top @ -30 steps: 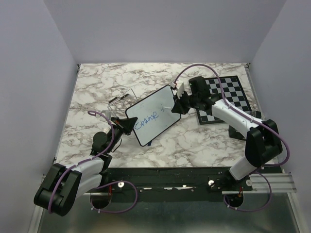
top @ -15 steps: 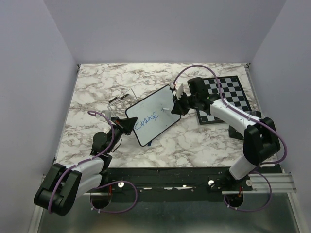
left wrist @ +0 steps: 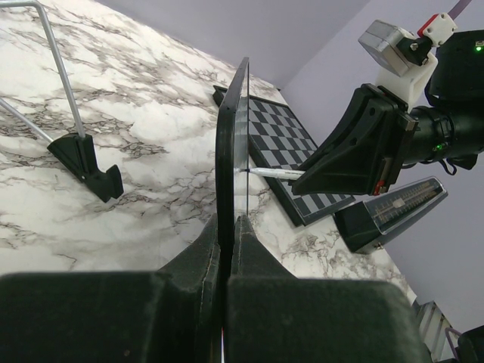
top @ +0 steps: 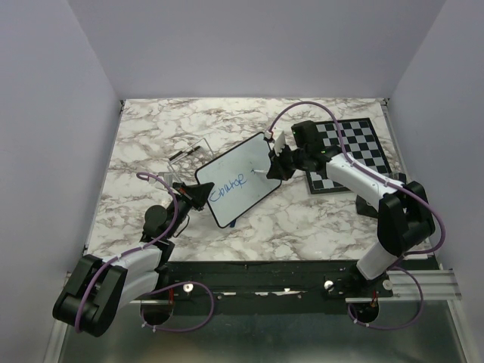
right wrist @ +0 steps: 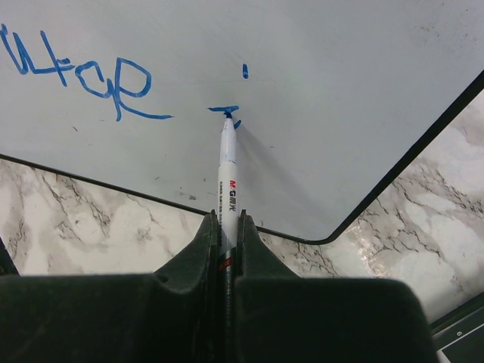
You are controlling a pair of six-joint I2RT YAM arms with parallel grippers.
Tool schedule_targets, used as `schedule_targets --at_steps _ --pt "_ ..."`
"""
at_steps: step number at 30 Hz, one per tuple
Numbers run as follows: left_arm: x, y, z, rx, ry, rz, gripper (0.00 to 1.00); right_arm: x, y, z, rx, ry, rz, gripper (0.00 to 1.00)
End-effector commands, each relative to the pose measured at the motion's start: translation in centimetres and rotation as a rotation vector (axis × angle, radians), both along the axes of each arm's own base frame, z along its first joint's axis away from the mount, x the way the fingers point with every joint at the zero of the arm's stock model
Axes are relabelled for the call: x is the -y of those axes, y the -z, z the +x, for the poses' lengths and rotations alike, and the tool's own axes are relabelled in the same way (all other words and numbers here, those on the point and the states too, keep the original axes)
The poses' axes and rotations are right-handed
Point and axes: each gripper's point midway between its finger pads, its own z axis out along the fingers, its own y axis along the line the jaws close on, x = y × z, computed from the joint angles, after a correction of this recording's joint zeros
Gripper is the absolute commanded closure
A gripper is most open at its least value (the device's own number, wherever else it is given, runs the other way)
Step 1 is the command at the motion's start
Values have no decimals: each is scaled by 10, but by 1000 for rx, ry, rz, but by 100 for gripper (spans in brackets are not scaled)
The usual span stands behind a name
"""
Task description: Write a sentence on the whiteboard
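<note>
Marker (right wrist: pixel 228 170) barrel: "M&G". Whiteboard (right wrist: pixel 340 76) sentence (right wrist: pixel 83 76): unreadable blue scrawl.

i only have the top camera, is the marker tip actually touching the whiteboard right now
Observer: Yes. In the right wrist view the marker tip sits on the whiteboard, at a short blue stroke.
Operator: anything else written near it
Observer: One small blue dot just above that stroke, both to the right of the blue lettering.
Operator: is the left arm gripping the whiteboard or just propping it
Observer: Gripping. The left wrist view shows the left gripper shut on the whiteboard's black edge, with the whiteboard seen edge-on between its fingers.
</note>
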Motion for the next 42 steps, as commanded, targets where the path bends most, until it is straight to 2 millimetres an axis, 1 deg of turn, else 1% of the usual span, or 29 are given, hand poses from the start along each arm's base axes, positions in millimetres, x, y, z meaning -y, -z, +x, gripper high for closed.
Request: schedule_targets --at_steps 1,8,18,21,28,29,33,37,42 --pt "4 7 -7 14 33 37 100 0 7 -3 -33 -20 -12 99" --pt "4 7 -7 13 33 38 100 -1 8 -8 -43 -38 -12 100" --pt "4 7 -8 14 33 37 100 -2 15 -17 -68 -63 -37 100" --pt "4 7 -8 14 35 37 100 -2 14 -17 -61 -59 -40 100" --pt "4 6 -8 17 35 36 100 0 6 -1 -14 -11 -57 99" --pt "4 6 -7 19 35 36 100 -1 2 2 -2 -7 -55 99" --pt "4 6 -8 17 36 37 100 0 -2 11 15 17 -59 100" --pt "4 5 -8 20 36 39 100 5 -3 19 18 43 -60 100" --pt "4 6 -7 20 34 43 100 3 -14 13 30 9 -26 99"
